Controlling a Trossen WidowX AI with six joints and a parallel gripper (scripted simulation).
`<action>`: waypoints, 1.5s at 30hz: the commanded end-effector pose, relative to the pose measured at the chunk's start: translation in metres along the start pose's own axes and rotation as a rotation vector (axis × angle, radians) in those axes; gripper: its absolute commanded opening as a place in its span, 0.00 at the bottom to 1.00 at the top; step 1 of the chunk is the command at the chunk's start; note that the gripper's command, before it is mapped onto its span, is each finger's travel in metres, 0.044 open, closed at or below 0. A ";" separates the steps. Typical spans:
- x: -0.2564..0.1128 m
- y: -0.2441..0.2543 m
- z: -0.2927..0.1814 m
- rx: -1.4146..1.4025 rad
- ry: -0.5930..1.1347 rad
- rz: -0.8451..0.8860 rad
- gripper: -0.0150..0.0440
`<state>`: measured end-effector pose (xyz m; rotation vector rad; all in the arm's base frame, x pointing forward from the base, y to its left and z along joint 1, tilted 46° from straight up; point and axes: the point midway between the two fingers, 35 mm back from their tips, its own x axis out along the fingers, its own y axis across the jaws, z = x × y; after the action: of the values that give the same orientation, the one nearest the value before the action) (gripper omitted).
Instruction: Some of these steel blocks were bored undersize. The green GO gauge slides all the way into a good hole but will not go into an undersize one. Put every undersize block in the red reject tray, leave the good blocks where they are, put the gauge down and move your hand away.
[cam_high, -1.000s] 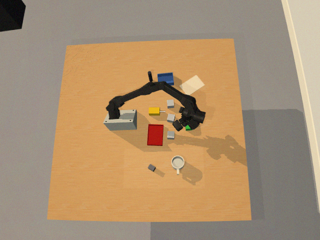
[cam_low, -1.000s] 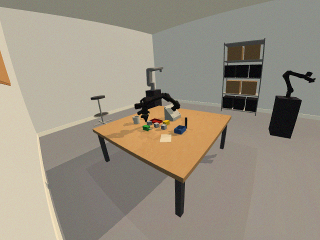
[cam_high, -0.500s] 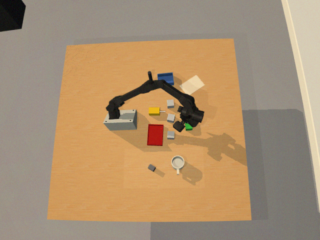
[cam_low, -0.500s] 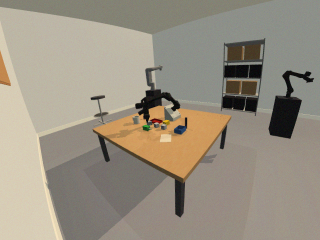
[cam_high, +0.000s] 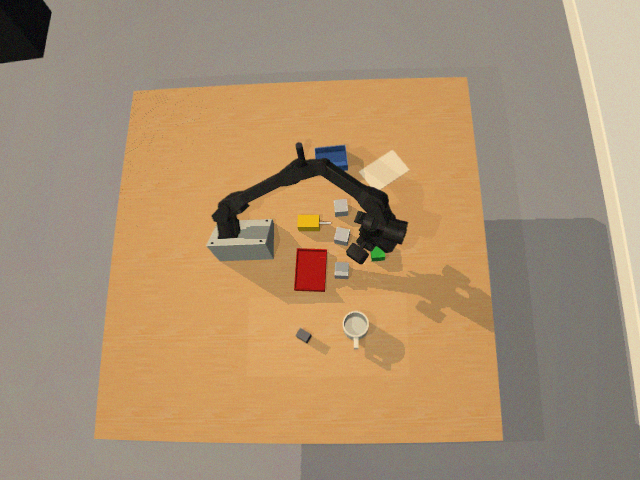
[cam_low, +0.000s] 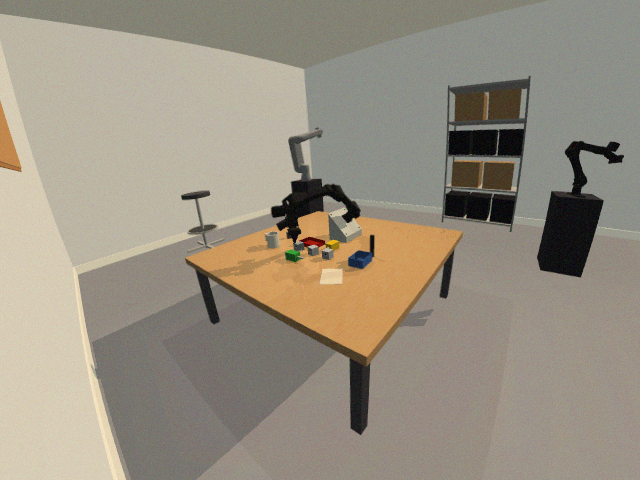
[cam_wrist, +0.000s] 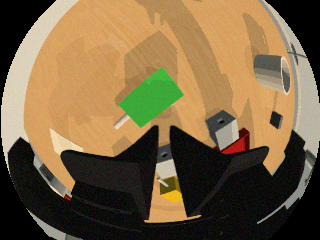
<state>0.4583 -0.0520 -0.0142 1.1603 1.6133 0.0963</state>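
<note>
Green GO gauge (cam_high: 377, 254) (cam_low: 292, 255) (cam_wrist: 151, 98) lying on worktop (cam_high: 206, 361) (cam_low: 361, 310) (cam_wrist: 100, 30), right of centre in top view, pin toward lower left in wrist view. Tool (cam_high: 363, 243) (cam_low: 295, 241) (cam_wrist: 163, 130) basically shut, just a sliver between fingertips, nothing gripped. Three steel blocks in rough column near centre of top view: upper block (cam_high: 340, 207) (cam_low: 327, 253), middle block (cam_high: 341, 236) (cam_low: 313, 250) (cam_wrist: 165, 167), lower block (cam_high: 341, 269) (cam_low: 298, 245) (cam_wrist: 223, 131) just right of red reject tray (cam_high: 310, 270) (cam_low: 312, 242) (cam_wrist: 238, 145). Yellow gauge (cam_high: 308, 222) (cam_low: 332, 245) (cam_wrist: 170, 191) sits above tray there, fwiw.

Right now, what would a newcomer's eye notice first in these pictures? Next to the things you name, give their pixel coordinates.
Probably the bright green gauge (cam_high: 377, 254) (cam_low: 292, 255) (cam_wrist: 151, 98), lying on the table just beyond the gripper's fingertips in the wrist view. Next, the red tray (cam_high: 310, 270) (cam_low: 312, 242) (cam_wrist: 237, 145), between the arm's grey base (cam_high: 242, 251) (cam_low: 338, 230) and the steel blocks. The black arm (cam_high: 268, 187) (cam_low: 316, 192) arches above the table.
</note>
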 end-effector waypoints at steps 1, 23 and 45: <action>0.000 0.000 0.000 0.006 0.001 0.000 0.25; 0.000 0.000 0.000 0.000 0.001 0.000 0.74; 0.003 0.065 -0.165 0.849 0.018 -0.022 0.81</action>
<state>0.4009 0.0339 0.0725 1.6334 1.7035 -0.4705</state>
